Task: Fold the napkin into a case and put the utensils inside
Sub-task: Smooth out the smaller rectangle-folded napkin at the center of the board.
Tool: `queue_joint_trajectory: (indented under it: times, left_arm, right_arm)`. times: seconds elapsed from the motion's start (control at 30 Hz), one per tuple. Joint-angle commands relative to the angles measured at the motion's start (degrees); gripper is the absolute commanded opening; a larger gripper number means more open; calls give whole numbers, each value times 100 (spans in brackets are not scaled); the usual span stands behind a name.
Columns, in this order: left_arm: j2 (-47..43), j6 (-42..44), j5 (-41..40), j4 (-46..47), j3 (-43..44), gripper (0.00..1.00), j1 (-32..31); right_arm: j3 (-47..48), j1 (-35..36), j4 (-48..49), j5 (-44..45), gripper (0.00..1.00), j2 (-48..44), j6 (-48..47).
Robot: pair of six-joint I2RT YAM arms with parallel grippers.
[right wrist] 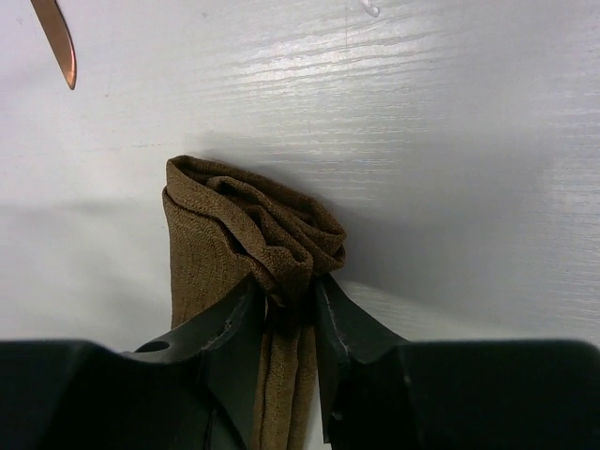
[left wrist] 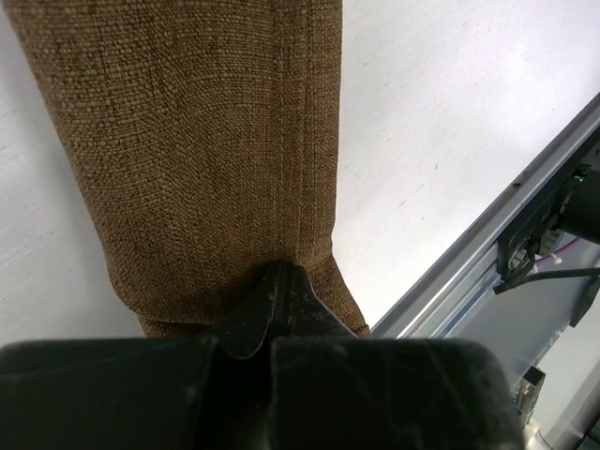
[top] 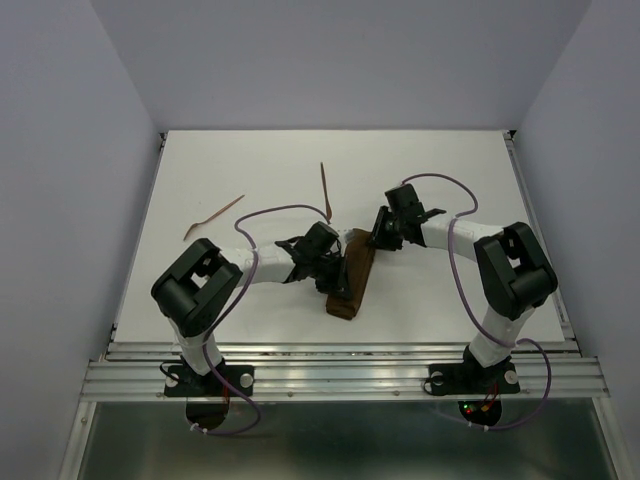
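The dark brown napkin (top: 349,280) lies folded as a narrow strip, a case shape, in the middle of the table. My right gripper (top: 377,238) is at its far end, and in the right wrist view it (right wrist: 286,286) is shut on bunched layers of the napkin (right wrist: 248,225). My left gripper (top: 329,262) is at the strip's left side. In the left wrist view it (left wrist: 279,274) is shut, with its tips resting on the napkin (left wrist: 197,150). One utensil (top: 212,217) lies far left. The other utensil (top: 325,190) lies behind the napkin, and its tip (right wrist: 56,39) shows in the right wrist view.
The table's metal front rail (top: 340,362) runs close to the near end of the napkin, also in the left wrist view (left wrist: 487,225). Grey walls (top: 60,150) enclose the table on three sides.
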Motion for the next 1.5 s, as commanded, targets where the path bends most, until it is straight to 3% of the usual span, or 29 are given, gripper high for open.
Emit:
queue_joint_trajectory:
  times: [0.0, 0.43, 0.67, 1.23, 1.47]
  left_arm:
    - [-420, 153, 248, -9, -121, 0, -21]
    - [-482, 382, 503, -211, 98, 0, -372]
    - [-631, 338, 380, -378, -191, 0, -417]
    - [37, 241, 55, 44, -315, 0, -417]
    - [-227, 294, -16, -140, -166, 0, -417]
  right_arm:
    - [-82, -58, 312, 67, 31, 63, 128]
    - [-20, -58, 303, 5, 31, 90, 40]
    - [-29, -58, 294, -29, 31, 81, 22]
    - [-73, -58, 206, 23, 30, 81, -48]
    - [-143, -58, 250, -179, 16, 99, -127]
